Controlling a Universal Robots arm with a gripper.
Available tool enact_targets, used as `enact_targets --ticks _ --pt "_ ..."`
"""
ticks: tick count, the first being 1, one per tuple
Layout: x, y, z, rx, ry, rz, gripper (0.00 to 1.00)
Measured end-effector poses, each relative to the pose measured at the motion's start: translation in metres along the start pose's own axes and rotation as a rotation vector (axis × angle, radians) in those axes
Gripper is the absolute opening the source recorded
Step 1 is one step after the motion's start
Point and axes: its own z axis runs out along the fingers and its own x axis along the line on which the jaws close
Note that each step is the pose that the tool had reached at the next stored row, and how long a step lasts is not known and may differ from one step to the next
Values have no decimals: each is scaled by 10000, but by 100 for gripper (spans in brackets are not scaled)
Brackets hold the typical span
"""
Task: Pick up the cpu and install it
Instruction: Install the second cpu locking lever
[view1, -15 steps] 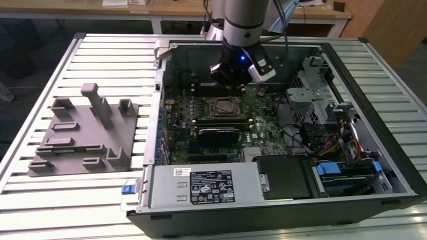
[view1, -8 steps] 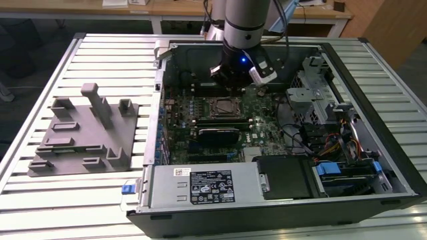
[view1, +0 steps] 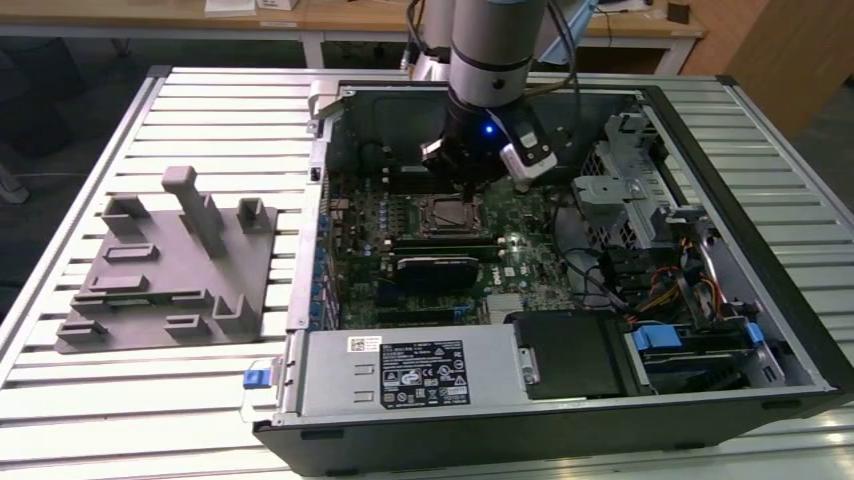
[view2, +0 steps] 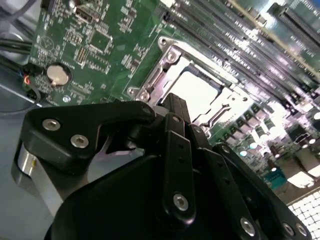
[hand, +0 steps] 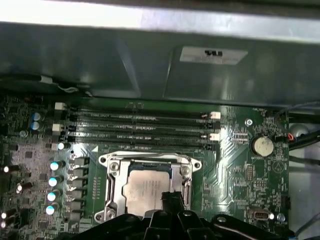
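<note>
Cpu (hand: 146, 186) seated flat in motherboard socket (hand: 116, 181), silver top showing in both wrist views (view2: 199, 93). Gripper (view1: 470, 172) hanging just above socket inside open computer case (view1: 747, 300), fingers (hand: 170, 201) directly over cpu's near edge, seemingly closed together and holding nothing. Grey tray (view1: 167, 270) well apart, toward tabletop (view1: 80, 400) edge on the exterior view's left.

Slatted metal table (view1: 200, 400); wooden desks (view1: 334, 20) behind.

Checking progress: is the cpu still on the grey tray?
No, the cpu lies in the motherboard socket in the first wrist view, just beyond the hand.
</note>
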Motion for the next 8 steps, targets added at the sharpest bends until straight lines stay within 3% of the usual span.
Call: enact_targets --ticks 4,8 --pt "1 -31 -12 -17 2 0 11" --pt "-1 -25 -105 -19 0 0 11"
